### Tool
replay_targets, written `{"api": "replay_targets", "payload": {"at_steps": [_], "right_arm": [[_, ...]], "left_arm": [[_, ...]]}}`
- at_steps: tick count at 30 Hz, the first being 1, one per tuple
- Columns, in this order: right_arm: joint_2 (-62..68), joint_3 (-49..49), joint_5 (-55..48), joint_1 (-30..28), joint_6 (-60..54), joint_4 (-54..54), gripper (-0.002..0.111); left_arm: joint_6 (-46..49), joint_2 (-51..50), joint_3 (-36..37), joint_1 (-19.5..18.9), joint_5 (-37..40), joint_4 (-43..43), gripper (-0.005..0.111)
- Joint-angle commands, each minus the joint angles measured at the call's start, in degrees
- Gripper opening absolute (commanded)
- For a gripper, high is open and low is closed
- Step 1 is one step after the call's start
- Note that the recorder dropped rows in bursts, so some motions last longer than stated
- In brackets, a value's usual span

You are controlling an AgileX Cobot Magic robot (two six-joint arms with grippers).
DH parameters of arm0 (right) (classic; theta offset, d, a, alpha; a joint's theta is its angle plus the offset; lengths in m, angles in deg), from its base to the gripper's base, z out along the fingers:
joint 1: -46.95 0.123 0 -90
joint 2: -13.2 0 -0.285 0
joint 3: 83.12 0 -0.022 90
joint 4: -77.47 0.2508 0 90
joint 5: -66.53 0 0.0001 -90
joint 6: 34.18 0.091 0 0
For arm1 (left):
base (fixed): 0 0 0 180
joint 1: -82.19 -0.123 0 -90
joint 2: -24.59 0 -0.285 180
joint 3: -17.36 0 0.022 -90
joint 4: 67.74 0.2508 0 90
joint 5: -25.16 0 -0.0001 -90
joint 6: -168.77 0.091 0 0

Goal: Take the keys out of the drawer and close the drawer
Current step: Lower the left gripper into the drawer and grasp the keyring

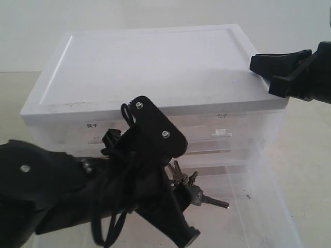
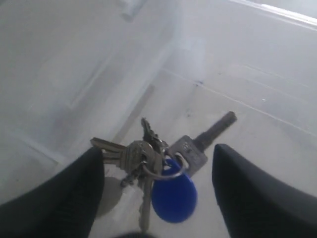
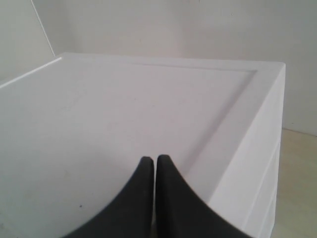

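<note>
Silver keys [image 2: 143, 156] sit squarely inside my wide-open left claw [image 2: 157, 151], longest key aimed three o'clock in the exterior view.

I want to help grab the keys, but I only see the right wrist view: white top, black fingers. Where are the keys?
Observer: The keys lie in the open drawer, between the spread fingers of the left gripper.
Operator: Is it holding them?
Observer: No, the left wrist view shows its fingers wide apart around the bunch.
Operator: Which drawer is open?
Observer: The lowest one in the exterior view, pulled out forward.
</note>
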Motion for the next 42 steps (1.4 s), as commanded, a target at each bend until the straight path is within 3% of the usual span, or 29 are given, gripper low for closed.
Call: {"api": "replay_targets", "payload": {"at_steps": [1, 17, 19, 24, 30, 42], "right_arm": [[0.72, 0.21, -1.62, 0.12, 0.03, -1.28, 0.0], [0.72, 0.21, -1.16, 0.12, -0.12, -1.28, 0.0], [0.72, 0.21, -1.16, 0.12, -0.12, -1.28, 0.0], [0.72, 0.21, -1.14, 0.12, 0.15, -1.39, 0.0], [0.72, 0.21, -1.14, 0.12, 0.04, -1.39, 0.0], [0.72, 0.21, -1.14, 0.12, -0.07, -1.39, 0.0]], "left_arm": [[-4.16, -5.56, -3.11, -1.76, -0.13, -0.64, 0.058], [-11.5, -11.24, -4.43, -1.76, -3.6, 0.65, 0.055], [-11.5, -12.22, -4.43, -1.76, -1.29, 0.65, 0.045], [-9.05, -13.07, -4.43, -1.76, 3.55, 0.94, 0.005], [-7.47, -10.02, -4.43, -1.55, 9.13, 0.94, 0.005], [-5.02, -0.2, -3.17, -1.45, 9.44, 0.94, 0.005]]}}
